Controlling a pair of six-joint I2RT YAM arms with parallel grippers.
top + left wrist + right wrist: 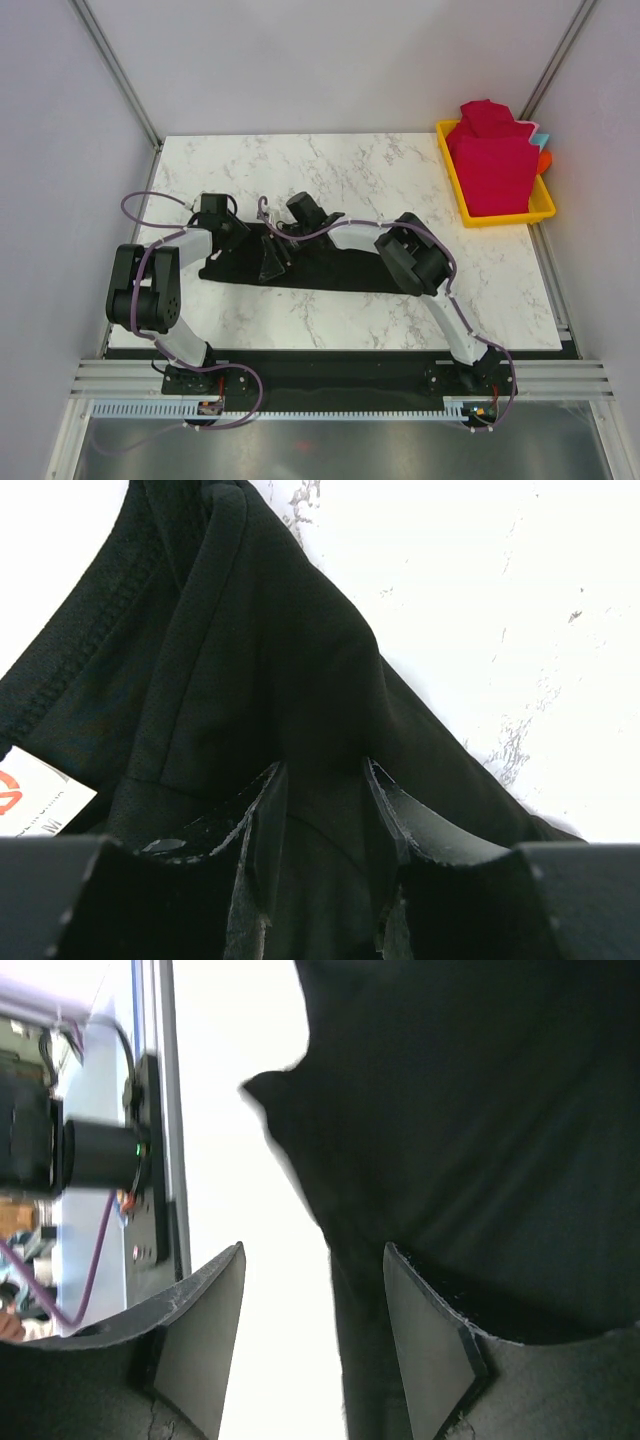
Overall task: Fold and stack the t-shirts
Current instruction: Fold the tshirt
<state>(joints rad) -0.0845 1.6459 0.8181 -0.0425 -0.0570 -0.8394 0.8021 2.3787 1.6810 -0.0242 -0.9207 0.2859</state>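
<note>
Crimson t-shirts point(495, 165) sit piled in a yellow plastic tray point(500, 218), well apart from both tools, off beyond the right arm's elbow.
Both arms reach forward and bend low over the black t-shirt point(330, 268), a long crumpled strip on the white marble surface point(350, 165) directly under the tools. The left tool point(232, 232) point(322, 770) stands part open over a raised fold of its fine-knit cloth beside a stitched hem. The right tool point(272, 258) point(314, 1252), near it, stands wide, the shirt's edge between its flat fingers.
</note>
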